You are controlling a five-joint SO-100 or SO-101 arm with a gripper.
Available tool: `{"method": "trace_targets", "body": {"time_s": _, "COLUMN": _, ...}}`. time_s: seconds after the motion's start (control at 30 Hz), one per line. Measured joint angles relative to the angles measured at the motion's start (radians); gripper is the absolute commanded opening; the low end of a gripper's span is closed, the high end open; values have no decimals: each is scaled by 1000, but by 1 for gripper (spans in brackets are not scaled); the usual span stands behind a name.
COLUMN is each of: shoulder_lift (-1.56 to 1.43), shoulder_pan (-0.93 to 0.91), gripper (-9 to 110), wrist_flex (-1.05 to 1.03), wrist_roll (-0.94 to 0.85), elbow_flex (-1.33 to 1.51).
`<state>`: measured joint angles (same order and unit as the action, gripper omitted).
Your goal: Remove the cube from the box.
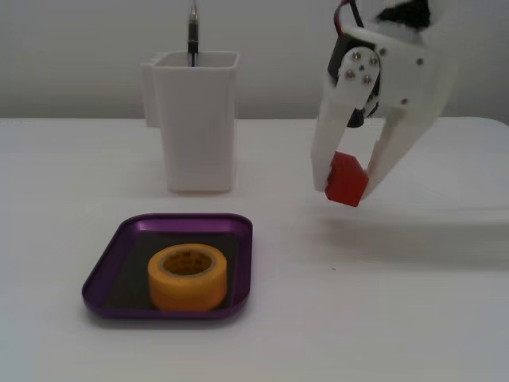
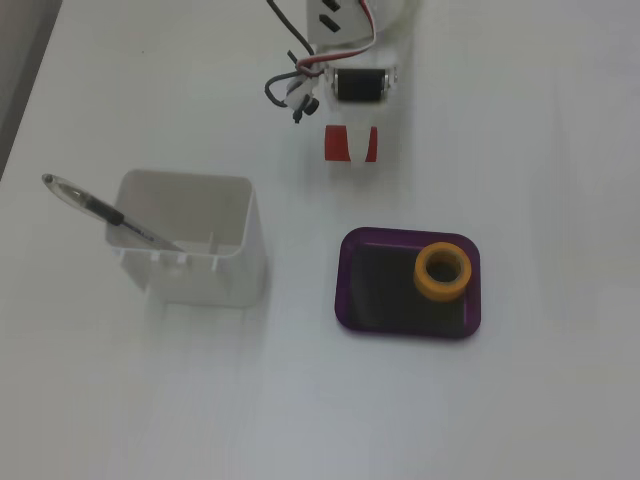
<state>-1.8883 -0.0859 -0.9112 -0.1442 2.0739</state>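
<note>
Bright red cube (image 1: 347, 178) sits clamped between the two white fingers of the hand (image 1: 350, 187), held in the air well clear of the white counter (image 1: 413, 318), to the right of the box (image 1: 103, 280) in the front fixed view. In the top-down fixed view the cube (image 2: 349, 143) shows beside the purple box (image 2: 347, 285), outside its rim. Hand is closed only as far as the cube's width, pads pressing its opposite faces; nothing else touched. Box holds just the yellow tape roll (image 1: 188, 276) on its dark floor. White cup (image 1: 196, 119) with a pen (image 2: 105, 213) stands behind, apart. Judged: cube is already out of the box, carried sideways for set-down on bare counter.
</note>
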Motion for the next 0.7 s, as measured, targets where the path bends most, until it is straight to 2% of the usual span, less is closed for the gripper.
{"method": "trace_targets", "body": {"time_s": 0.7, "shoulder_lift": -2, "shoulder_pan": 2, "gripper": 0, "wrist_flex": 172, "wrist_roll": -8, "elbow_flex": 155}}
